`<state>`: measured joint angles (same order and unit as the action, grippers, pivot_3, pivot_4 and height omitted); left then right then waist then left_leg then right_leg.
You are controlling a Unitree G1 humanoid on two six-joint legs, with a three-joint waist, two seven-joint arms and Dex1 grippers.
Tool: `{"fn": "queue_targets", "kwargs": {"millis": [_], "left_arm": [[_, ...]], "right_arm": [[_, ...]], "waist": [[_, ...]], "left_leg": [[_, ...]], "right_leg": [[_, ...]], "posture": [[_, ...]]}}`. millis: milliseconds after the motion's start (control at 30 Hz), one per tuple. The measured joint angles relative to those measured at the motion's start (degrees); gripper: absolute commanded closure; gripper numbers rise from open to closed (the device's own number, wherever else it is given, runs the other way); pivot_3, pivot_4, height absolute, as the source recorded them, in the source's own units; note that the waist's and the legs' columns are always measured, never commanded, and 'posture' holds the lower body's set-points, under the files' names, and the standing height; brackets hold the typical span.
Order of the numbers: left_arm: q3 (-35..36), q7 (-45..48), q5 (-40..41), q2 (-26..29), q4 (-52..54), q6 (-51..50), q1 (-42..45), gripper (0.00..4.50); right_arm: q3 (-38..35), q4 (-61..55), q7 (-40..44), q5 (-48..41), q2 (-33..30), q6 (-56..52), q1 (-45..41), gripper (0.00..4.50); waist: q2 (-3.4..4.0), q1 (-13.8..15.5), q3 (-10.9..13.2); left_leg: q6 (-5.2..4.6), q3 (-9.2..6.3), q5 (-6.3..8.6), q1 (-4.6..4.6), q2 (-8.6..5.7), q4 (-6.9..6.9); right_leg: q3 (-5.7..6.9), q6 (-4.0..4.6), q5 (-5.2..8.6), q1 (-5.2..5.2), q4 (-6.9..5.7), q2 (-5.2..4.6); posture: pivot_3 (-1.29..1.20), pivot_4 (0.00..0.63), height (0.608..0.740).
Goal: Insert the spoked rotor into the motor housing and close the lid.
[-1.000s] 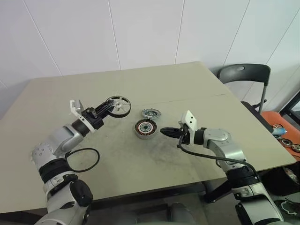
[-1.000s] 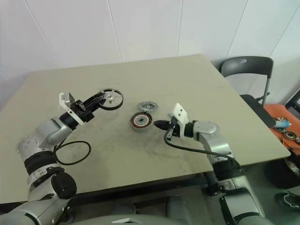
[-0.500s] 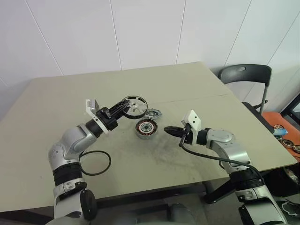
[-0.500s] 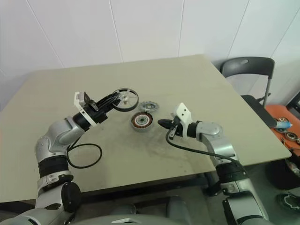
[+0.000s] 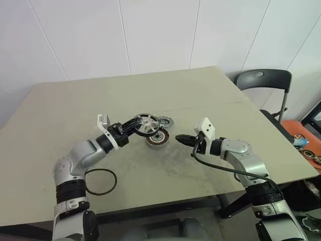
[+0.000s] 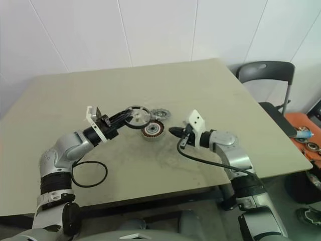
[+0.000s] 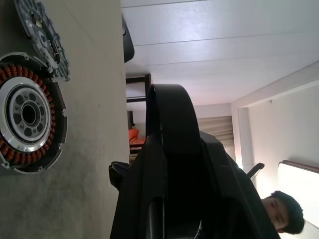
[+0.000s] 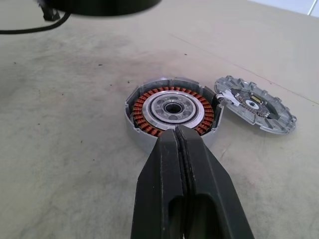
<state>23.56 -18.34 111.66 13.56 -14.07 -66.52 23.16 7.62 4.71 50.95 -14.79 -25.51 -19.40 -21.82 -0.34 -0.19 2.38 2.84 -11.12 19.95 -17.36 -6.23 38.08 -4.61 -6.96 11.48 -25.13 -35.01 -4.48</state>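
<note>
Surface (image 5: 75,105): matte beige, scuffed with dark smudges near the middle.

Motor housing (image 5: 157,137): round puck on the surface, silver rim, ring of copper-coloured windings, pale metal hub with a dark bore. Its top is uncovered and nothing sits inside it.

Lid (image 5: 163,121): grey metal disc with a finned edge, flat on the surface just beside the housing, on its far side.

Spoked rotor (image 5: 146,123): flat wheel with a dark rim and pale spokes, held above the surface and partly over the housing's left edge. Left gripper (image 5: 136,123) is clamped on its rim.

Right gripper (image 5: 176,139): black fingers pressed together, holding nothing, tips just beside the housing's right side.

Thin black loop near the surface's front edge is the left arm's cable.
</note>
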Motion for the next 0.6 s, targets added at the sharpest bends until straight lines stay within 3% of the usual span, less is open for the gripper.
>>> {"fn": "queue_targets", "kwargs": {"millis": [600], "left_arm": [[-4.26, 8.74, -4.24, 4.53, -1.34, 1.90, -0.46, 4.06]], "right_arm": [[0.01, -0.59, -1.43, -0.14, 1.48, -0.31, 0.02, 4.50]], "waist": [[0.00, 0.95, 0.00]], "left_leg": [[-0.01, 0.01, 0.01, -0.01, 0.00, -0.01]], "right_leg": [[0.00, 0.00, 0.00, 0.00, 0.04, 0.01]], "posture": [[0.00, 0.000, 0.740]]}}
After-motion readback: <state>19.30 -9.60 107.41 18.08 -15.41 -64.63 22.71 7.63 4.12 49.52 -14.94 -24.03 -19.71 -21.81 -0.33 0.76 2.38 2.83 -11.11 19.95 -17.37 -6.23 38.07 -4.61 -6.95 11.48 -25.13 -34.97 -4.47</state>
